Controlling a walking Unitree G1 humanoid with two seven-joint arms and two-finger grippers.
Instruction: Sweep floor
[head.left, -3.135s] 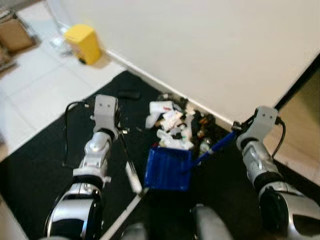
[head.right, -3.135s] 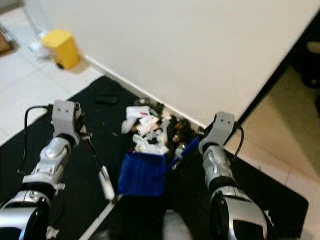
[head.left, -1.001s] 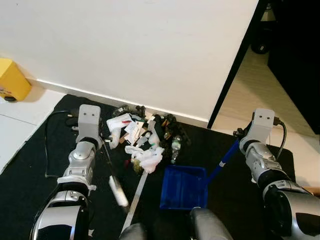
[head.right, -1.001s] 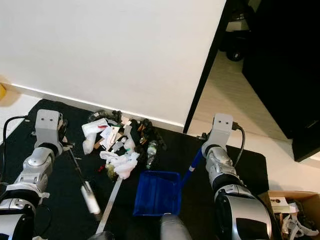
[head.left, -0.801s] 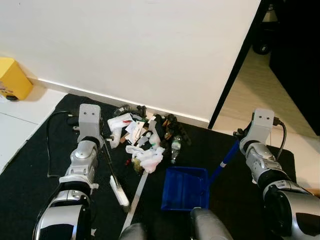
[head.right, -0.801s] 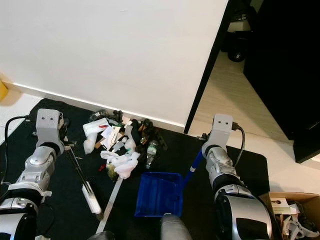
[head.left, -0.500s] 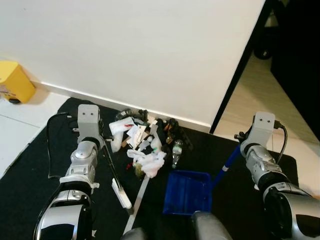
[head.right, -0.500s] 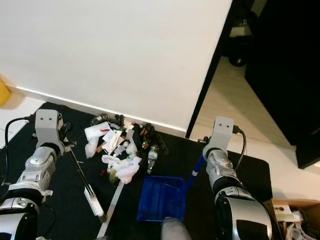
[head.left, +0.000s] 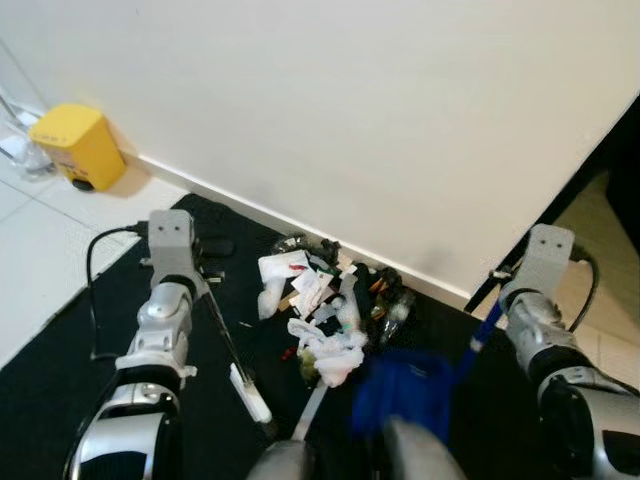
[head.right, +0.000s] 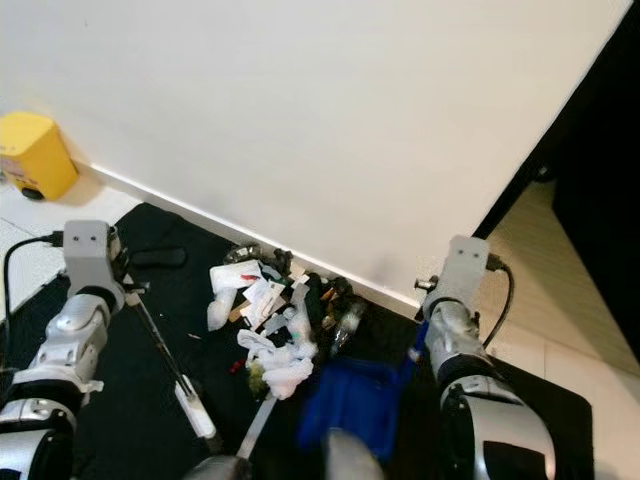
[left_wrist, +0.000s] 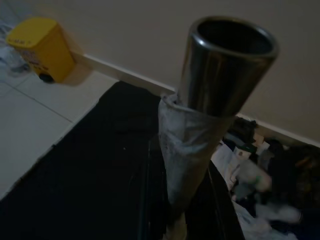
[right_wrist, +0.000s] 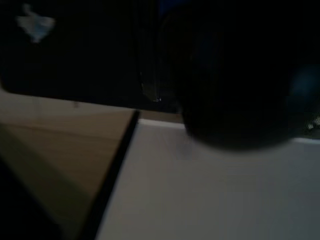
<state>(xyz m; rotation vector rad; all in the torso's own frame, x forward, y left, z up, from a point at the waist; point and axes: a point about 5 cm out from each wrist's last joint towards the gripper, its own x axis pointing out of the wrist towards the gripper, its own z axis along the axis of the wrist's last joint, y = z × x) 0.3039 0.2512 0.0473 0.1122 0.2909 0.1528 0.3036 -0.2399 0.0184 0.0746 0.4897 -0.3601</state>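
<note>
Litter pile (head.left: 330, 305): on black mat (head.left: 60, 350) by wall edge, between broom (head.left: 235, 365) in left gripper (head.left: 195, 285) and blurred, seemingly right-gripper-held (head.left: 490, 315) dustpan (head.left: 405, 390).

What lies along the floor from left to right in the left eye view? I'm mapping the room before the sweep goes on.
Yellow bin → left gripper on the broom handle → pile of litter → blue dustpan, blurred → right gripper on the dustpan's blue handle.
</note>
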